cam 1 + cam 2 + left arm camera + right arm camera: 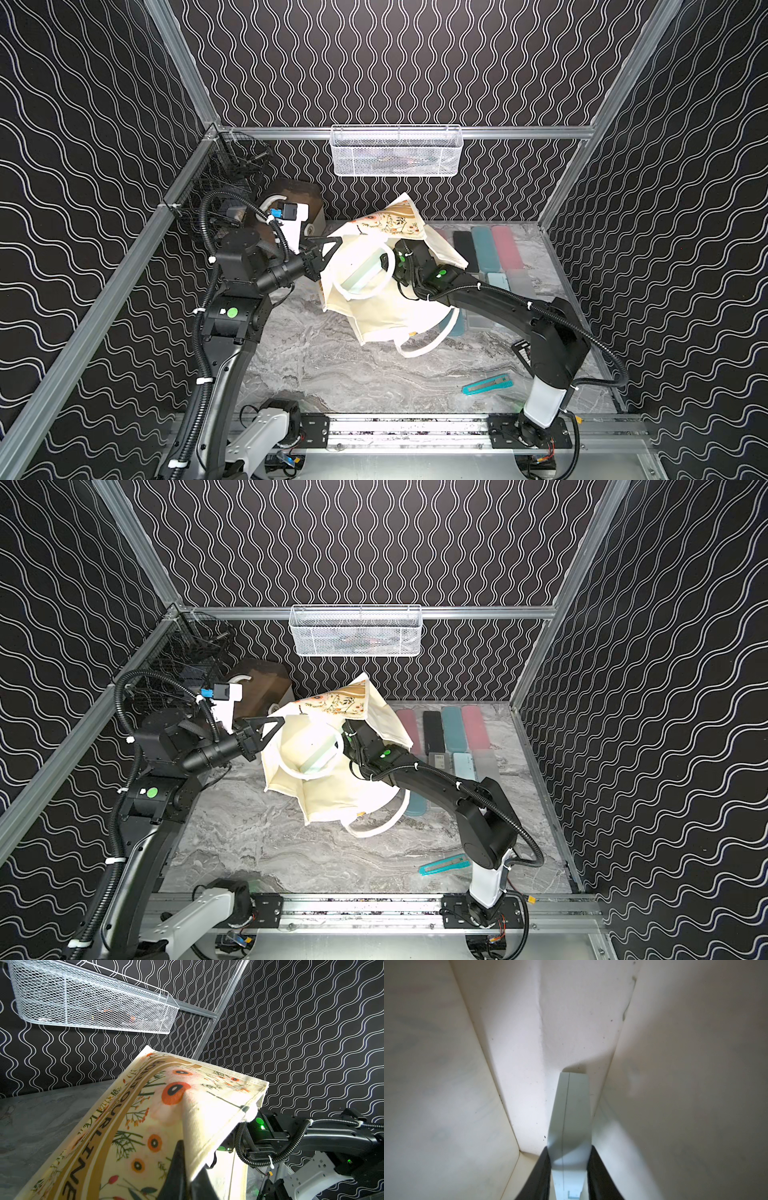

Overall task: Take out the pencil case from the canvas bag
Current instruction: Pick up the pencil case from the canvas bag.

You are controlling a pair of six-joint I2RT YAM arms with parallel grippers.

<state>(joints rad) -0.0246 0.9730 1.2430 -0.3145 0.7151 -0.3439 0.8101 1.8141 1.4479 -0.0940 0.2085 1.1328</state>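
Grey marbled worktop (pixel 332 374), black walls (pixel 415 62) with white wavy lines, and a white mesh basket (pixel 395 151) on the back rail. The cream bag (pixel 374 316) lies mid-worktop toward the back edge, floral side raised rearward, mouth gaping. The left tool (pixel 334 241) is pinched together on its rim. Inside, the right tool (pixel 569 1148) is clamped on a pale mint case (pixel 571 1105), smooth with a thin seam.

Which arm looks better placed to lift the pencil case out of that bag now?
Right. The right gripper is inside the canvas bag, clamped on the pale pencil case; the left gripper is pinching the bag's edge.
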